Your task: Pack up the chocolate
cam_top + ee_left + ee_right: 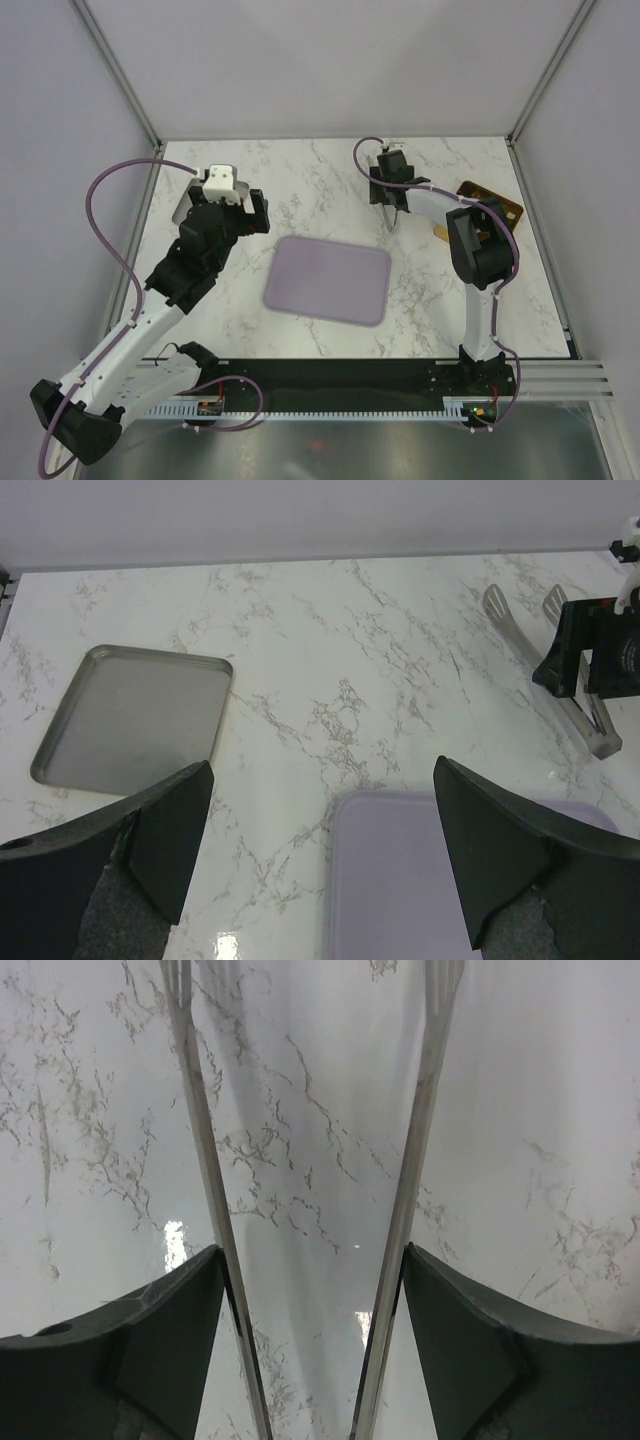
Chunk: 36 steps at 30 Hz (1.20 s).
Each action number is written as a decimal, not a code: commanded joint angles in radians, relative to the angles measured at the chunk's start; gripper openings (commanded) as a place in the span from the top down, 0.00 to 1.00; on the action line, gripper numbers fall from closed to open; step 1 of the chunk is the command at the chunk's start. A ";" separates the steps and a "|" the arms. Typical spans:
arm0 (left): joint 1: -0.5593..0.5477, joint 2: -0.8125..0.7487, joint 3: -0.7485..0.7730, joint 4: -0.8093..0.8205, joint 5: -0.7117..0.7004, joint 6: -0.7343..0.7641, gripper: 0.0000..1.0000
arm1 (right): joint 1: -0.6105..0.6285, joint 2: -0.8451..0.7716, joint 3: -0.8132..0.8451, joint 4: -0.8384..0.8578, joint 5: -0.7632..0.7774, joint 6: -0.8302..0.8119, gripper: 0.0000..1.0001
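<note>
Although we search the whole marble tabletop (330, 190), we find no chocolate in any view, so we cannot say where the pieces lie. Neither the lilac tray (327, 280) at the centre nor the metal tray (135, 715) near the left arm shows any. The gold box (500, 203) sits at the right edge, mostly hidden behind the right arm. Our left end effector (320, 780) hangs spread and empty between the two trays. Our right end effector (312, 1270) pinches the tongs (200, 1140), one finger against each arm. We judge packing barely begun: tool in hand, every piece left to move.
</note>
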 commanded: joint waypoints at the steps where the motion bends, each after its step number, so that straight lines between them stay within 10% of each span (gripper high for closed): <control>1: 0.001 0.018 0.033 0.017 -0.027 0.030 0.00 | 0.002 0.003 0.073 -0.009 0.033 0.034 0.20; 9: 0.002 0.087 0.073 -0.010 -0.033 0.032 0.00 | 0.002 -0.078 0.079 -0.101 0.016 0.103 0.02; 24: 0.027 0.268 0.281 -0.148 -0.068 0.076 0.00 | 0.061 -0.710 -0.275 -0.173 -0.344 0.173 0.05; 36: 0.337 0.569 0.375 -0.201 0.142 0.065 0.04 | 0.070 -1.044 -0.531 -0.056 -0.433 0.192 0.07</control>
